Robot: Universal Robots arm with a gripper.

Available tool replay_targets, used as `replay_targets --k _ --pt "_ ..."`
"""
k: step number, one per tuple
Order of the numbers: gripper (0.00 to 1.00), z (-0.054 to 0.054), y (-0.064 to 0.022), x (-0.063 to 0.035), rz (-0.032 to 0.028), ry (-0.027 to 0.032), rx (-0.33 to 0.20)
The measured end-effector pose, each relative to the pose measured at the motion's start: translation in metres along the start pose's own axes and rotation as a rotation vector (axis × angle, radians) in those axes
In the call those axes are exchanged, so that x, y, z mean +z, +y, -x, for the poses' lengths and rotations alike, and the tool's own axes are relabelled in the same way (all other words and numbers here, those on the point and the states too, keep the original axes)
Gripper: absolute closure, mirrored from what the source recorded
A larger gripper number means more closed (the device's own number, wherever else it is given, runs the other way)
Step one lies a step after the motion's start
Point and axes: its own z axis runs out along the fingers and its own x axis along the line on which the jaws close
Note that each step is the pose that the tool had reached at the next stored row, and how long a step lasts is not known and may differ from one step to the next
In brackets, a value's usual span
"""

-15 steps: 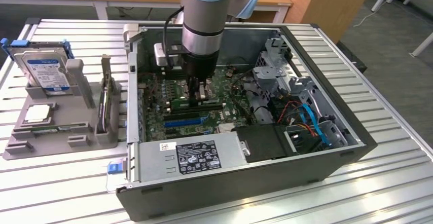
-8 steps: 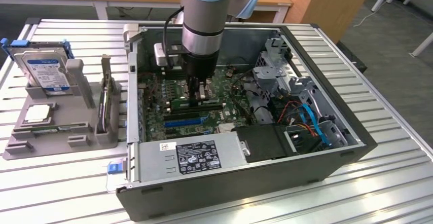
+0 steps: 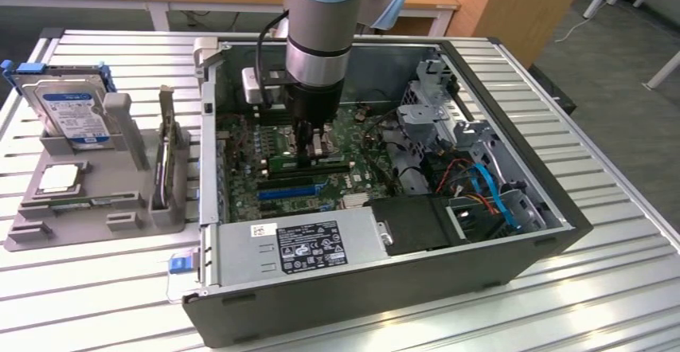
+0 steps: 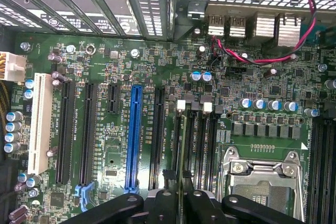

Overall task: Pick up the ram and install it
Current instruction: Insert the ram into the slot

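green on green below: had the ram [image 4: 182, 145] pinched in the gripper [image 4: 182, 201] over the slots [image 4: 202, 140], likely wanted it plumb, pressed evenly.

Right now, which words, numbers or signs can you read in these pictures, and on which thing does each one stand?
Nothing reads clearly enough to quote.
On the power supply, the black label: white print, too small.
Beside it, the white barcode sticker: too small.
On the hard drive, the blue-white label: blurred.
On the motherboard, the white lettering between the slots: too blurred.
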Motion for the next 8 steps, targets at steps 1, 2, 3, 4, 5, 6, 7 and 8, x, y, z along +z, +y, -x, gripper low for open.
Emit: replay_targets --k 1,2,3,4,5,6,7,8 --pt "0.86 0.0 0.0 0.0 0.0 0.0 -0.001" --pt "0.86 0.0 0.0 0.0 0.0 0.0 -0.002" --pt "0.86 0.0 0.0 0.0 0.0 0.0001 -0.002" --pt "0.86 0.0001 0.0 0.0001 0.0001 0.0002 -0.002" --pt "0.86 0.0 0.0 0.0002 0.0 0.0001 -0.002" --pt "0.86 0.0 0.0 0.0002 0.0 0.0001 -0.002" --pt "0.86 0.0 0.0 0.0003 -0.0001 0.0 -0.002" --pt "0.86 -0.0006 0.0001 0.0004 -0.0002 -0.0002 -0.002"
